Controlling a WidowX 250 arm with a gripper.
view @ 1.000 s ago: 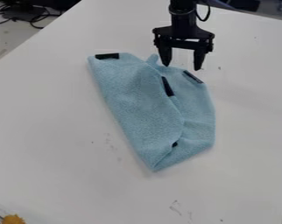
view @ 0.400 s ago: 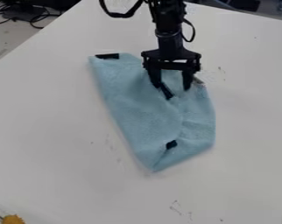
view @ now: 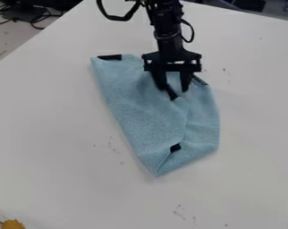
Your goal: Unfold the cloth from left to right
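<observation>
Tapering towards the near edge of the white table (view: pixel 69 179), the pale blue, fuzzy fabric cloth (view: pixel 140 118) lies folded around the middle of the tabletop. Just above its near tip, a small black patch (view: pixel 175 148) shows more fully than a second ago, so the upper layer seems to have shifted a little. Farther up, beside a longer black strip (view: pixel 172 94), my black two-finger gripper (view: pixel 174 89) has come down from over the cloth's far edge to the fold. My fingers are spread, though the gap between them is narrower than before; I cannot tell whether any fabric sits in it. I judge this to be the start of the grasp: the fold is yet to be opened, and the next move calls for closing on the upper layer alone, then lifting it over to the right. Pinching both layers could drag the whole cloth towards the table's right edge instead.
</observation>
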